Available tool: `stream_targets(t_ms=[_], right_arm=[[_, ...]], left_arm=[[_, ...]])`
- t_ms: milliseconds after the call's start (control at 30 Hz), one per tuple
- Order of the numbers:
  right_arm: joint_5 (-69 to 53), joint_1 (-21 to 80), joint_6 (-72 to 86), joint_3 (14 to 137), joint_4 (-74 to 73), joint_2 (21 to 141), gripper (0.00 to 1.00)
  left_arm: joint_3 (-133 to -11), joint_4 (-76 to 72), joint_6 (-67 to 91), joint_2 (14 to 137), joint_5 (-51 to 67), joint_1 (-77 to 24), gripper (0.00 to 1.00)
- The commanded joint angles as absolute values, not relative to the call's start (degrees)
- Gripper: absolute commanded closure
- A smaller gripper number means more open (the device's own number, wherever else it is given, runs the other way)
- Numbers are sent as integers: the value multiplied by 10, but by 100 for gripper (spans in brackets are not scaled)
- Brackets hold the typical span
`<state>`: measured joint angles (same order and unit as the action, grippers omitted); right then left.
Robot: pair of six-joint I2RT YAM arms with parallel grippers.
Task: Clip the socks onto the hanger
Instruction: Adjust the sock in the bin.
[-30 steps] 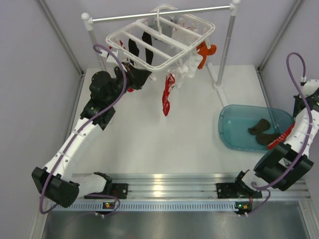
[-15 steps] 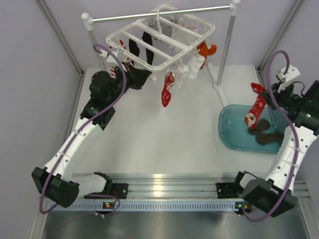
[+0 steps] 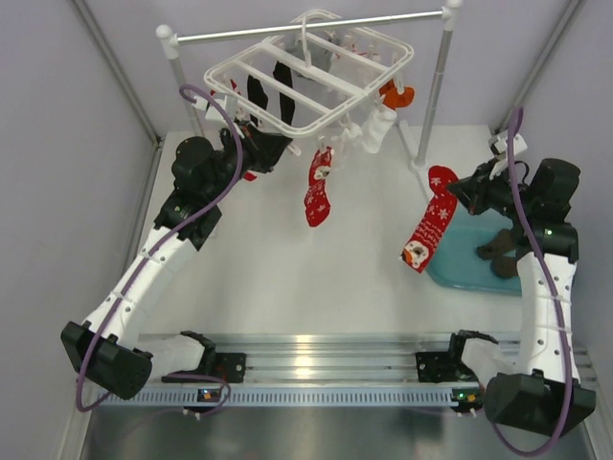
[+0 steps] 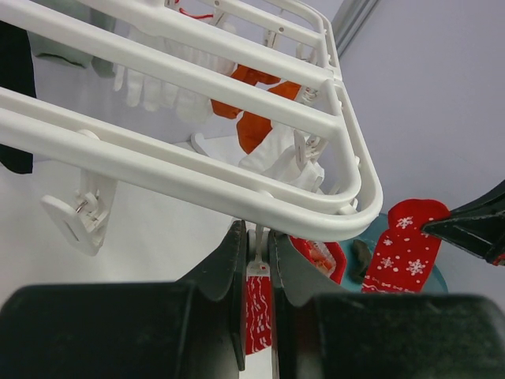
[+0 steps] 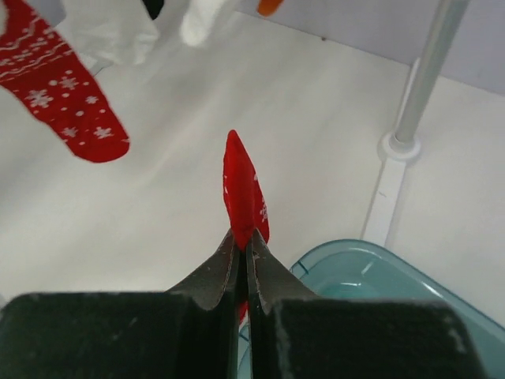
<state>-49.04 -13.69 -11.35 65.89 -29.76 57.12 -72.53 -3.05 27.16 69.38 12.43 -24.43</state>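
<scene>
- My right pincer (image 3: 456, 188), right of centre in the overhead view, is clamped tight on one end of a red snowflake sock (image 3: 428, 220). The sock hangs free below the grip, clear of the desk (image 3: 287, 278). I judge it can go up to a clip without dragging.
- From my right wrist, a thin fold of the sock pokes out beyond the closed tips. It's a narrow pinch, probably leaving enough loose fabric for a clip to bite.
- My left pincer (image 4: 258, 264) is upper left in the overhead view. Its jaws are drawn in on a white clip (image 4: 258, 251) dangling from the near bar of the hanger (image 4: 158, 170).
- My guess at why: the grip steadies the frame, which hooks over the rail (image 3: 306, 26), and presents that clip.
- A hung red sock (image 3: 316, 187) dangles under the frame's front corner. I cannot tell whether my clip is the one carrying it.
- The teal tub (image 3: 450, 278) is at lower right, with dark socks (image 3: 496, 247) lying inside, not yet hung.
- Stage: one sock is in carriage between tub and hanger, well apart from the frame. The next move looks like closing that gap.
</scene>
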Motion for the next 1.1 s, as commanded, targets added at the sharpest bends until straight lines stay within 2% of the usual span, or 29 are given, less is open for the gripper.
stream_targets(t_ms=[0,367,700,967,1000,1067], right_arm=[[-389,-148,-10,600,-211,529,100],[-268,-206,36,545,-156,533,100],[-367,-310,134,399,34,639,100],[-404,-417,76,366,2,667,100],[-409,-431,63,369,-31,664,98],[-397,-441,9,377,-74,654,78]], left_arm=[[-732,-74,275,682,126,-244,100],[-726,-85,278,691,128,-244,100],[-708,-93,278,690,124,-244,100],[-701,-91,277,686,120,-243,100],[-700,-91,277,686,120,-243,100],[-700,-92,277,686,120,-243,100]])
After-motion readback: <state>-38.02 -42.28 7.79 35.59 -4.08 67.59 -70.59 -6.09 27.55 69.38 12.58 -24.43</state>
